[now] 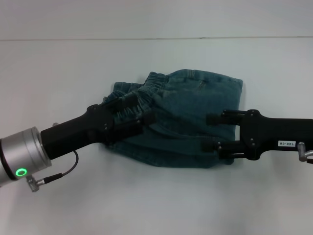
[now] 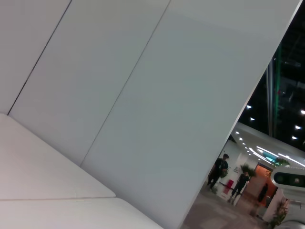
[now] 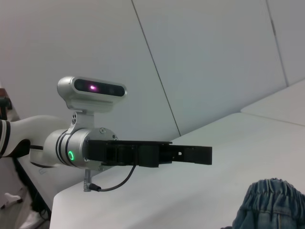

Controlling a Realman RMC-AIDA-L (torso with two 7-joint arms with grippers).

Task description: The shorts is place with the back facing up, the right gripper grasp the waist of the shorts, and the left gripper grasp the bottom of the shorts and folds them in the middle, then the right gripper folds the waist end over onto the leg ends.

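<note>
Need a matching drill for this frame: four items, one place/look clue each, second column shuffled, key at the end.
Things:
1. left hand
2. right hand
3. shorts
4. table

Clues:
A. white surface under everything
B. blue-green denim, gathered elastic waist showing, lying mid-table
C. over the garment's left part, on a silver cuff with a green light
D. over the garment's right part, open, on a black arm with a small white label

Pairs: 1-C, 2-D, 3-B, 4-A
</note>
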